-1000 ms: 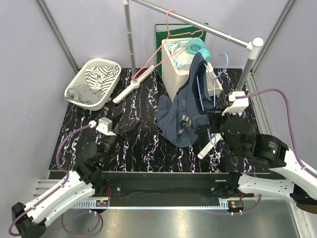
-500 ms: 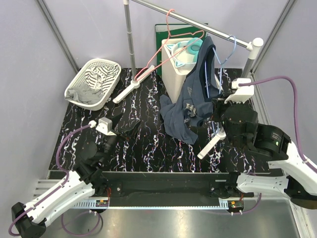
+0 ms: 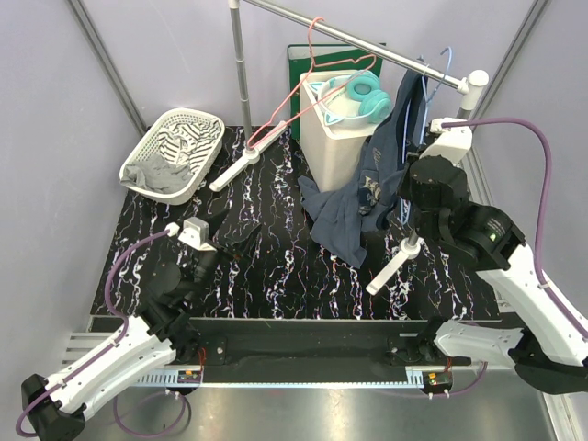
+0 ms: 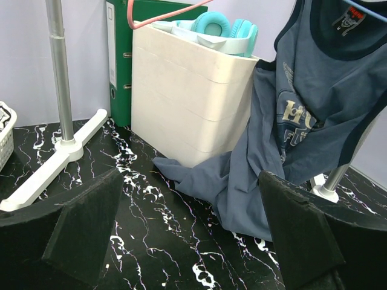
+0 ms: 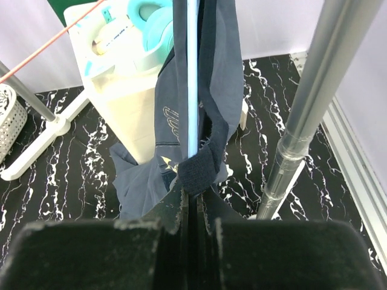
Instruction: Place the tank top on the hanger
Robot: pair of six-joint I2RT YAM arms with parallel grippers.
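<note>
Right jaws are pinched on the hanger, with the tank top draped from it and its hem on the desk. Left jaws gape, idle. I judge this the hanging step: the hook must clear the rail, then settle.

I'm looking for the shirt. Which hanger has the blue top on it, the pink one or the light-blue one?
The light-blue hanger carries the tank top; the pink-red hanger hangs bare from the rail.
</note>
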